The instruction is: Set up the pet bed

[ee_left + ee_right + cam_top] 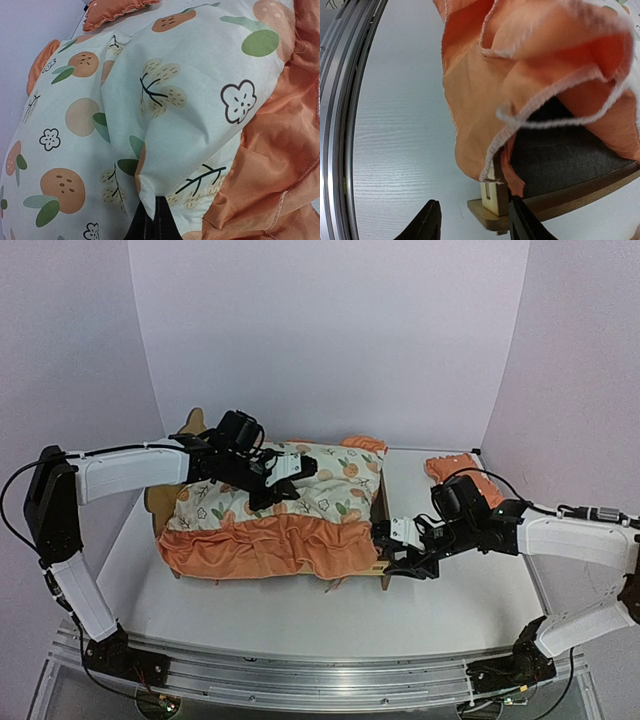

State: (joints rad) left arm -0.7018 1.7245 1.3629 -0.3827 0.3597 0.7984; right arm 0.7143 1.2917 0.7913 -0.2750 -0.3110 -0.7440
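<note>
pet bed point(560, 165) sits mid-table point(450, 590), mostly buried under the mattress pad point(190, 100); left gripper point(155, 222) is pinched tight on a fold of the pad's printed top; right gripper point(474, 206) has its fingers spread, the bed's corner post between them, nothing grabbed
</note>
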